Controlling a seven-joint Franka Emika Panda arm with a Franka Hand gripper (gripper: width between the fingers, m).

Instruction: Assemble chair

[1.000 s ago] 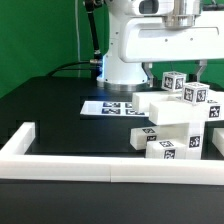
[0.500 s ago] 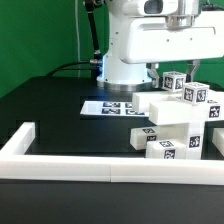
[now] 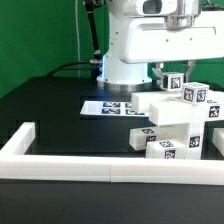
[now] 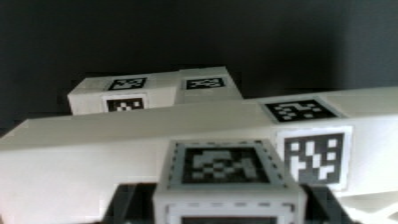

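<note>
1. Since the earlier frames the end effector has drawn its two dark fingers inward; they had stood wide on either side of the small tagged cube and now press against it.
2. At the exterior view's left, a long low white border rail runs along the near edge of the black worktop and meets a short side rail running back over the worktop.
3. Further in, the marker board lies flat on the worktop, just in front of the robot's white base.
4. At the exterior view's right stands the chair, a stack of chunky white plastic blocks bearing small black-and-white square tags, resting on the worktop just behind the rail.
5. The end effector hangs directly above that stack, closed narrowly on the small white cube at its top; the wrist view shows this cube between the fingers, with broader tagged blocks lying beyond it.
6. A green curtain forms the backdrop behind the worktop.
</note>
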